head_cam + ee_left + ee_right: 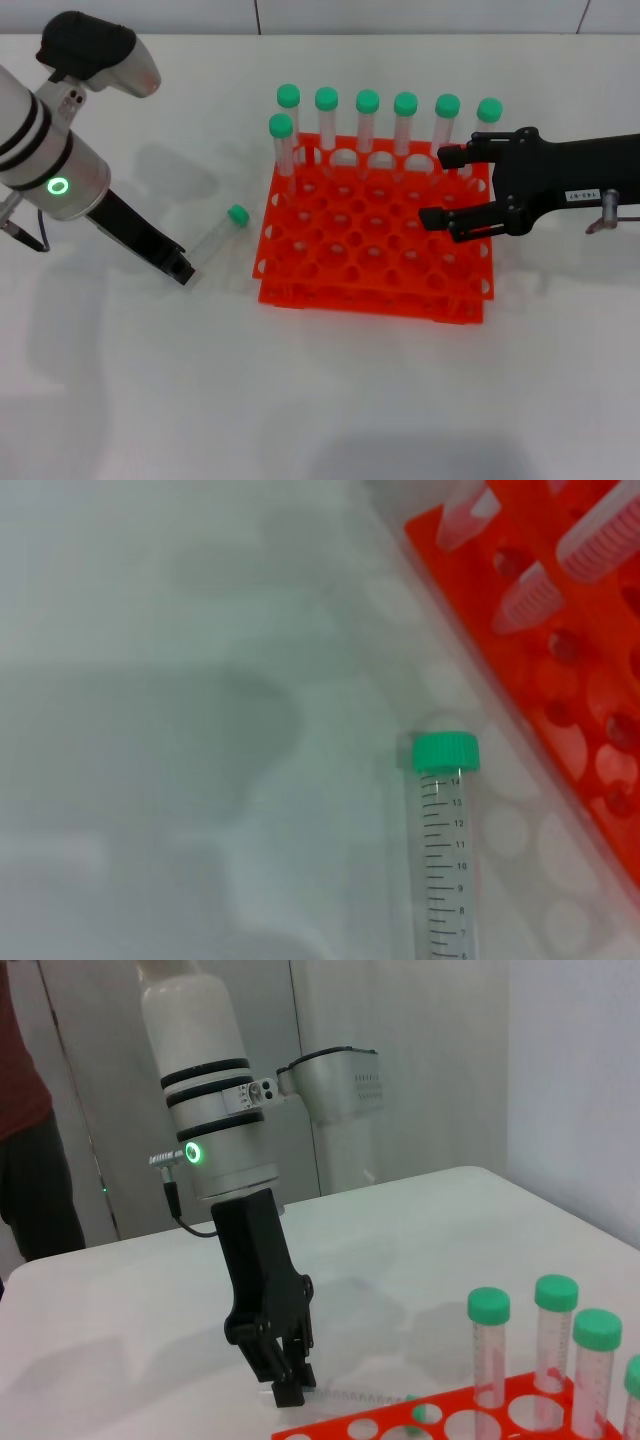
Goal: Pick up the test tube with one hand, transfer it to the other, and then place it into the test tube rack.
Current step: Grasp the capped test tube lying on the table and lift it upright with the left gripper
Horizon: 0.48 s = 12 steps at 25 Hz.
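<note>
The test tube (220, 236) lies flat on the white table, left of the orange test tube rack (372, 300), with its green cap pointing toward the rack. My left gripper (181, 269), black and unlabelled under a green light ring, has its tip down at the tube's bottom end. The left wrist view shows the test tube (445, 850) lying beside the test tube rack (560, 695). In the right wrist view the left gripper (288, 1390) stands over the end of the test tube (350, 1396). My right gripper (446, 188), white-labelled, hovers open and empty above the rack's right side.
Several green-capped tubes (367, 125) stand upright along the rack's back row, with one more (283, 150) at the left of the second row. The same kind of tubes (545, 1345) show in the right wrist view. A person (25, 1160) stands beyond the table.
</note>
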{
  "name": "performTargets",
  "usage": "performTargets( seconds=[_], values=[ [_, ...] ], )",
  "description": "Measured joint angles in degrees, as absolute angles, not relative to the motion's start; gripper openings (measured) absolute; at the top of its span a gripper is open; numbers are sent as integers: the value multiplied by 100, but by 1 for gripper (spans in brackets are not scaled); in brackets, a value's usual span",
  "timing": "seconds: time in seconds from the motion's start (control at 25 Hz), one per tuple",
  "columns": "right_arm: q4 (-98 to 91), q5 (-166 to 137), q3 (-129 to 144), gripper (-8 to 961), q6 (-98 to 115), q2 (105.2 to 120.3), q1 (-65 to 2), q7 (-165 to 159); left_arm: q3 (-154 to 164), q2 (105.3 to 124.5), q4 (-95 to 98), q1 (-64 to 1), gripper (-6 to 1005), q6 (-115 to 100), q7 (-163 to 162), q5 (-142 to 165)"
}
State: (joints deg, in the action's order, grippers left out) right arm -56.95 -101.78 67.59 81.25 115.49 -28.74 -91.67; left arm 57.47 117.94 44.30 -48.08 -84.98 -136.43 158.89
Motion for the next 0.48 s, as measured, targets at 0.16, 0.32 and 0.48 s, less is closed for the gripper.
performTargets(
  seconds=[0.16, 0.32, 0.48],
  values=[
    [-5695, -10178, 6759, 856, 8101, 11548, -2874, -9167, 5729, 11765, 4432, -4808, 194, -8444, -13636, 15885],
    [-5695, -10178, 6759, 855, 8088, 11548, -2872, -9167, 5728, 11760, 4438, -4789, 181, -8387, -13614, 15881],
    [-5695, -10178, 6742, 855, 8084, 11548, -2865, -9167, 5714, 11729, 4522, -4728, 182, -8367, -13563, 15748]
  ],
)
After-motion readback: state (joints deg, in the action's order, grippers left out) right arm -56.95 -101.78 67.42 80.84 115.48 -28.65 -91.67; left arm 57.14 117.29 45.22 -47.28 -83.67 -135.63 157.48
